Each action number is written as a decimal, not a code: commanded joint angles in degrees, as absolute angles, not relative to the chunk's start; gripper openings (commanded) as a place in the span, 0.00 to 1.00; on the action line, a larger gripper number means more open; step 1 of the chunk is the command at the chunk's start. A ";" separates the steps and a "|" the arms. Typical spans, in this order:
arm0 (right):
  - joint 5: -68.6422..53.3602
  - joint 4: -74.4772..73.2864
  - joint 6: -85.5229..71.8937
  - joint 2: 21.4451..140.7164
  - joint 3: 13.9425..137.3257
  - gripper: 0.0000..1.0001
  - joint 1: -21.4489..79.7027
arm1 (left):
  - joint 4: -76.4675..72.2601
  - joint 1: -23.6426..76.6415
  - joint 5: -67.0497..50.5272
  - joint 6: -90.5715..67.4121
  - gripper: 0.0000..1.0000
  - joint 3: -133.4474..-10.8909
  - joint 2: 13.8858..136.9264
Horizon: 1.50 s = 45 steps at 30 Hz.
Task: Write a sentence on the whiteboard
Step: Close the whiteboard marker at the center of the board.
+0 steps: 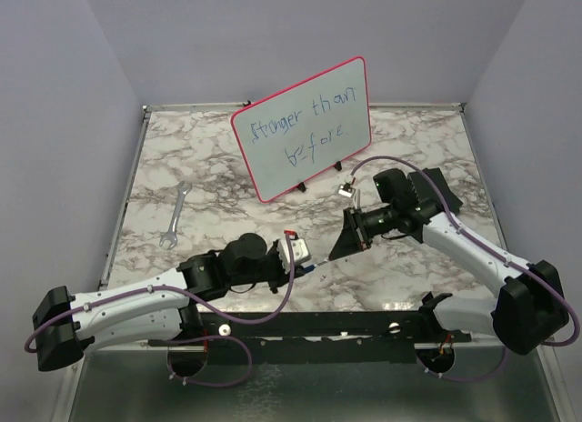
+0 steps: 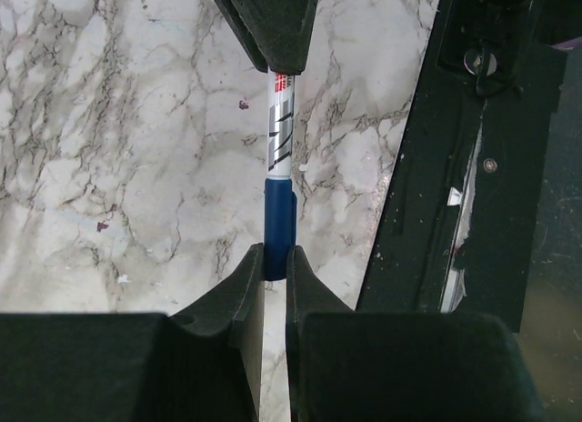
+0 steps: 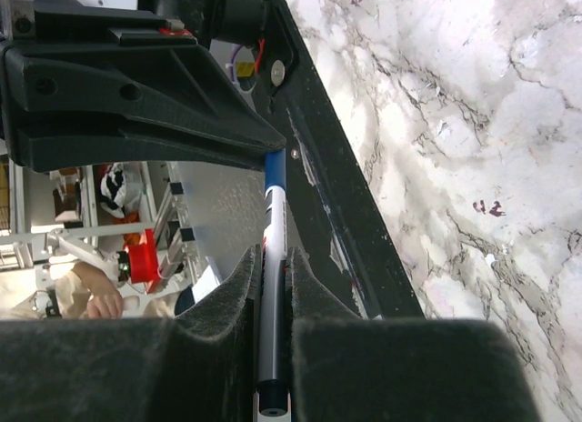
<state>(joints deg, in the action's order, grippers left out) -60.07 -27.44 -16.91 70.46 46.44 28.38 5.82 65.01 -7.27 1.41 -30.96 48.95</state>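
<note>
While the left gripper [image 2: 275,258] clamps the cap [image 2: 278,213] and the right gripper [image 3: 271,263] clamps the marker [image 3: 274,217], a straight, untwisted push should seat it.

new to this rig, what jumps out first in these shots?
The whiteboard stands at the back of the table, with the sentence "Stronger than before" in blue. In front of it one marker is pinched from both ends: the left claw on its blue cap, the right claw on the white barrel.
</note>
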 commanded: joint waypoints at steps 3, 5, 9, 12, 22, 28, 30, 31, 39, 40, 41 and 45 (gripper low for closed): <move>-60.55 -25.21 -19.00 71.89 46.15 0.01 33.56 | -6.76 65.25 -6.69 -1.19 0.00 -31.91 49.12; -60.06 -23.54 -20.22 71.89 45.86 0.01 34.41 | -7.61 65.28 -6.48 -1.45 0.00 -31.77 49.15; -58.70 -22.00 -21.64 72.37 45.75 0.01 36.52 | -9.32 65.27 -6.06 -2.05 0.00 -31.17 49.45; -55.97 -24.16 -20.86 72.74 47.53 0.01 37.91 | -10.34 65.26 -6.02 -2.49 0.00 -30.83 50.84; -41.61 -37.00 -15.93 76.24 55.12 0.01 41.23 | -19.41 66.28 -1.36 -4.40 0.00 -27.97 58.75; -32.95 -41.92 -15.21 79.11 57.38 0.01 42.53 | -31.35 67.50 1.81 -6.60 0.00 -22.88 64.05; -29.85 -42.90 -15.83 80.07 58.05 0.01 43.27 | -33.18 67.77 2.65 -6.14 0.00 -21.83 65.73; -28.66 -43.33 -16.13 80.55 58.28 0.01 43.85 | -34.17 67.84 3.02 -5.90 0.00 -21.40 66.60; -17.16 -46.70 -21.22 85.14 61.27 0.01 48.23 | -39.95 67.89 2.24 -5.95 0.00 -18.65 73.20; -15.91 -47.29 -21.62 85.91 61.72 0.01 48.84 | -40.47 67.86 2.43 -5.66 0.00 -18.39 74.00; -14.75 -47.63 -22.16 86.67 62.06 0.01 49.39 | -40.89 67.85 2.41 -5.50 0.00 -18.37 75.00; -11.53 -48.59 -24.06 89.25 63.45 0.01 51.32 | -42.85 67.87 1.40 -5.67 0.00 -18.54 78.38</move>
